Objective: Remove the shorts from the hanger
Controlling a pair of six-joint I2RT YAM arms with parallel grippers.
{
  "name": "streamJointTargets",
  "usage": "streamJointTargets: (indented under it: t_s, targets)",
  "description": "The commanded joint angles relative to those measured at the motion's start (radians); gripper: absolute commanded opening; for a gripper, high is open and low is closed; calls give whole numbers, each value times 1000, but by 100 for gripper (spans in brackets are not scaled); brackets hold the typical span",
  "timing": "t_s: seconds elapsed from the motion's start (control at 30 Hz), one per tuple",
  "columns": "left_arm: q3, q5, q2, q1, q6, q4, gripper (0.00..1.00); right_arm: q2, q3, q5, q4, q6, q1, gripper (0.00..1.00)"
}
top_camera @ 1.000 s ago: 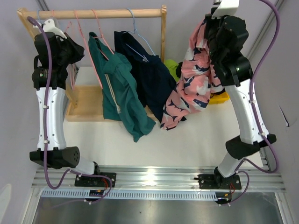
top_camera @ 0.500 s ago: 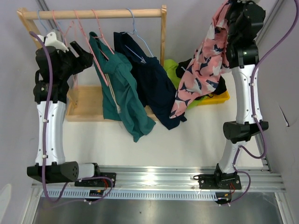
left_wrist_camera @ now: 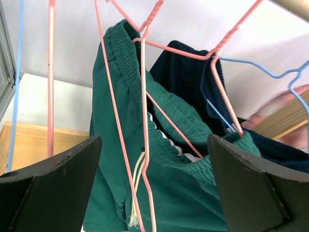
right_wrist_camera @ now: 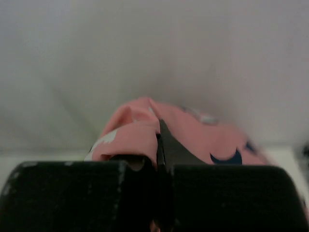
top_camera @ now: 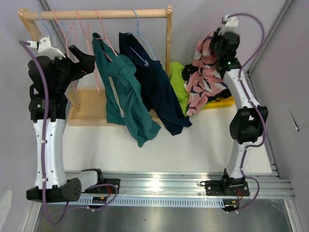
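Note:
The pink patterned shorts (top_camera: pixel 205 79) are off any hanger and dangle from my right gripper (top_camera: pixel 218 48), which is shut on a fold of them (right_wrist_camera: pixel 135 130) above the yellow bin (top_camera: pixel 223 102). My left gripper (top_camera: pixel 86 60) is open at the left end of the wooden rail (top_camera: pixel 96 14). Thin wires of a pink hanger (left_wrist_camera: pixel 144 96) pass between its wide-apart fingers (left_wrist_camera: pixel 53 183) untouched. Green shorts (top_camera: pixel 123 92) hang on a pink hanger just beyond it. Navy shorts (top_camera: pixel 154 82) hang on a blue hanger (top_camera: pixel 140 36).
A lime green garment (top_camera: pixel 177 77) lies by the bin, behind the navy shorts. The rack's wooden base tray (top_camera: pixel 89 108) sits under the rail, with its post (top_camera: pixel 169 34) at the right. A blue hanger wire (left_wrist_camera: pixel 17 82) hangs at far left.
My left gripper has opened and let go of the pink hanger. The right arm has swung the pink shorts back and down over the yellow bin.

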Motion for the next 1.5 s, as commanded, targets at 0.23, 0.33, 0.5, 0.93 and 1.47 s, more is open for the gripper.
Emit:
streamJointTargets:
  t_s: [0.23, 0.33, 0.5, 0.93, 1.47]
  targets:
    - [-42, 26, -76, 1, -2, 5, 100, -56, -502, -6, 130, 273, 41, 0]
    - [-50, 36, -95, 1, -2, -12, 99, -65, -547, 12, 102, 290, 44, 16]
    - [-44, 73, -118, -2, -10, -26, 99, -183, -590, 57, 71, 254, 45, 99]
    - [146, 49, 34, -163, -99, 10, 98, -875, -910, 195, -37, 264, 101, 99]
    - [327, -109, 321, -250, -107, 9, 91, -1342, -1064, 232, -352, 245, 202, 99]
